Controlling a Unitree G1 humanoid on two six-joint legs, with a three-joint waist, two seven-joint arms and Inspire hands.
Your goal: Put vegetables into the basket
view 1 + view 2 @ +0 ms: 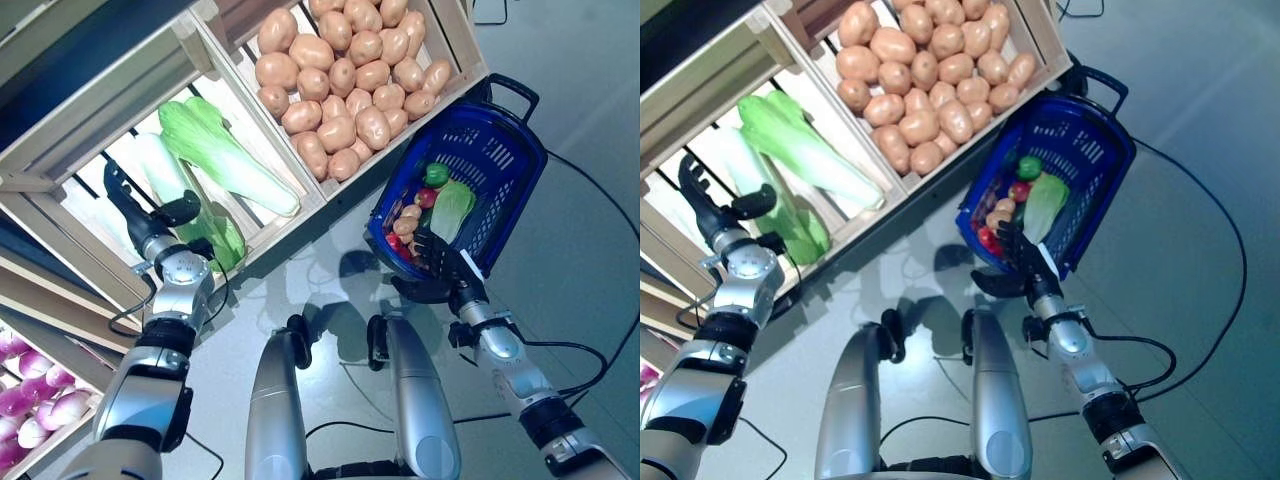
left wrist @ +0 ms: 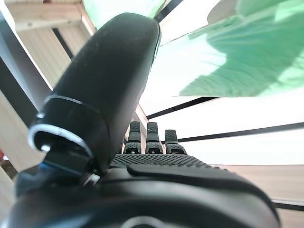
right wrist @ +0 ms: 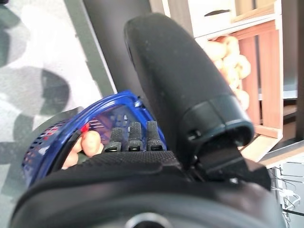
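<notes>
- The left hand [image 1: 150,225] is held open, fingers straight, in the slatted wooden crate [image 1: 60,150] beside the long green-and-white cabbages [image 1: 225,150].
- The right hand [image 1: 437,262] is spread flat at the blue plastic basket's [image 1: 500,150] near rim, nothing gripped.
- Mixed vegetables [image 1: 435,200] are seen lying inside.

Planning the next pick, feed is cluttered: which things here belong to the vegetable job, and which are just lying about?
Job:
- blue basket, already holding some vegetables
- cabbages in the crate by the open left hand
- potatoes
- open right hand at the basket's rim

Lying about:
- purple onions on the lower shelf
</notes>
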